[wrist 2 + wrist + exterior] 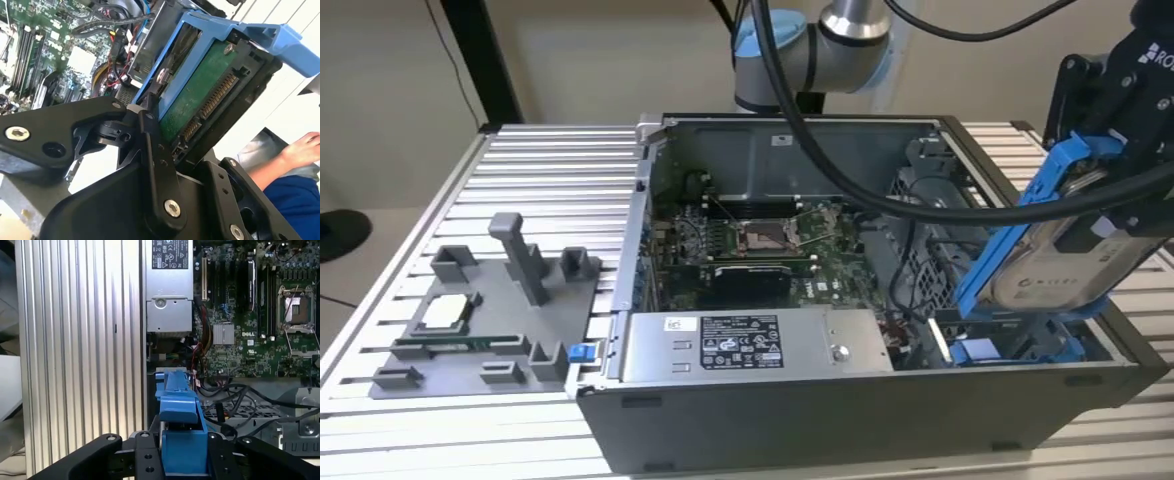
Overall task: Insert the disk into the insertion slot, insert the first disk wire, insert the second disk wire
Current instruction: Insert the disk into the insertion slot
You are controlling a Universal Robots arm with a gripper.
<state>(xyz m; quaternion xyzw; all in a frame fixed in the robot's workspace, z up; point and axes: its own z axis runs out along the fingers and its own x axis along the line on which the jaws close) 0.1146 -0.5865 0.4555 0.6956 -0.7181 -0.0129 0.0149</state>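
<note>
A ribbed aluminium table (pixel 534 170) stands before a plain beige wall (pixel 587 50), with a black upright post (pixel 482 60) behind.

The disk (pixel 1051 268) is matt silver metal in smooth blue plastic; the table (pixel 547 165), ribbed metal.

In the exterior view the open case (pixel 854 420) is free over the motherboard (pixel 761 240) at its centre, but black cables (pixel 787 90) sag across from twelve towards three o'clock, the silver power supply (pixel 747 345) walls six o'clock, and the tilted disk (pixel 1061 265), clamped in the gripper (pixel 1110 215), hangs over the insertion slot (pixel 987 350) at four o'clock
</note>
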